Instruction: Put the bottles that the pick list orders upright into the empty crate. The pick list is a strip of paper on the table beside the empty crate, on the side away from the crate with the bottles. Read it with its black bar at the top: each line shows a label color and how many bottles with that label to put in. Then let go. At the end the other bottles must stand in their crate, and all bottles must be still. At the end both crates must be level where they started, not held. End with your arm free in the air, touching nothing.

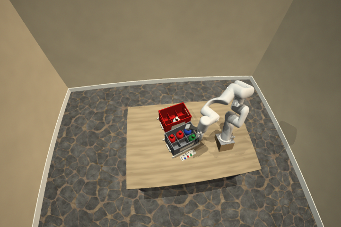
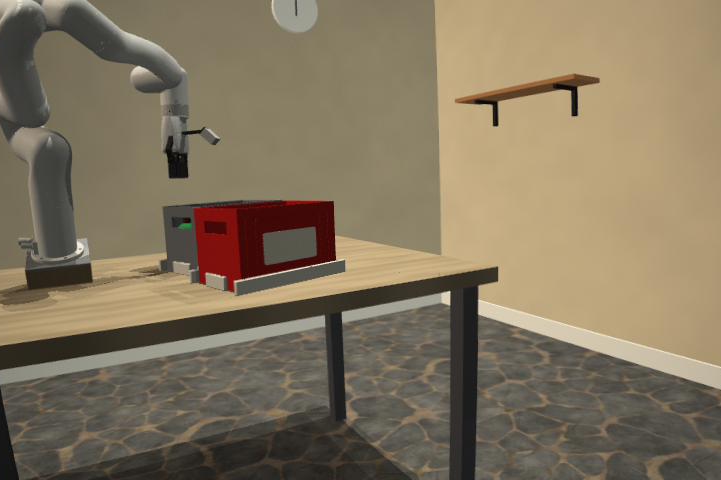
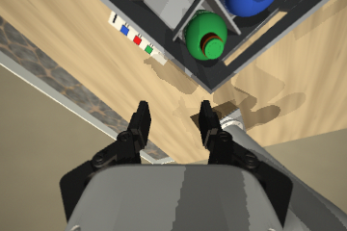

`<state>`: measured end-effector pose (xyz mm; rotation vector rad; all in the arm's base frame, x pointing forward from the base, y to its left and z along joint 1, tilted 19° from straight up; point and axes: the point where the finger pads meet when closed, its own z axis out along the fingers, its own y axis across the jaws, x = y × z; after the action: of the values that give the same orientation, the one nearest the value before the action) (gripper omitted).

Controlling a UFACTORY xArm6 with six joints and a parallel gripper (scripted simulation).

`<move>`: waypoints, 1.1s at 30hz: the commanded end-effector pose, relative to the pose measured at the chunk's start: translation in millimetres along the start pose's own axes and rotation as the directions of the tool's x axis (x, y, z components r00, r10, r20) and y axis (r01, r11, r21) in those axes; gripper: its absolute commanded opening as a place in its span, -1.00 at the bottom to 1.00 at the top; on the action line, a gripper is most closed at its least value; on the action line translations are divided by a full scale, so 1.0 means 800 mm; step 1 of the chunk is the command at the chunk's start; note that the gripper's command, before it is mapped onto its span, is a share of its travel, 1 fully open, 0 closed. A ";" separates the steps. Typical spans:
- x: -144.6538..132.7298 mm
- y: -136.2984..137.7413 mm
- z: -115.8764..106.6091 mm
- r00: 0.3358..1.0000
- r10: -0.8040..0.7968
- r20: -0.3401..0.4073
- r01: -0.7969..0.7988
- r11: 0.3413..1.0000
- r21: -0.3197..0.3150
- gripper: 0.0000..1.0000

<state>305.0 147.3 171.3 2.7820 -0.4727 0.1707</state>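
My gripper (image 2: 178,176) (image 3: 174,110) is open and empty, above and beyond the grey crate's arm-side corner. The grey crate (image 1: 175,152) (image 2: 179,246) (image 3: 193,67) holds two red bottles (image 1: 171,138) (image 1: 179,134), a blue bottle (image 1: 187,131) (image 3: 249,5) and a green bottle (image 1: 192,137) (image 3: 202,31), all upright. Its other two compartments look empty. The red crate (image 1: 167,127) (image 2: 219,254) shows one white bottle (image 1: 176,120). The pick list (image 1: 187,154) (image 3: 144,44) shows blue, red and green squares; its count marks are too small to read.
The crates stand side by side on the wooden table (image 1: 146,165), with low pale strips (image 2: 290,277) around their bases. The pick list lies near the grey crate's outer long side. The arm's base (image 1: 225,144) stands to the right in the top view.
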 end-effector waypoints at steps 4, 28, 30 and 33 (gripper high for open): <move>-0.022 -0.037 -0.018 1.000 0.002 -0.002 -0.002 1.000 0.001 0.29; -0.093 -0.145 -0.067 1.000 0.002 -0.001 -0.002 1.000 0.002 0.29; -0.096 -0.150 -0.069 1.000 0.002 -0.001 -0.002 1.000 0.002 0.29; -0.103 -0.159 -0.073 1.000 0.002 -0.001 -0.002 1.000 0.002 0.29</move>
<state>269.5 289.8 174.9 2.7829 -0.4725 0.1714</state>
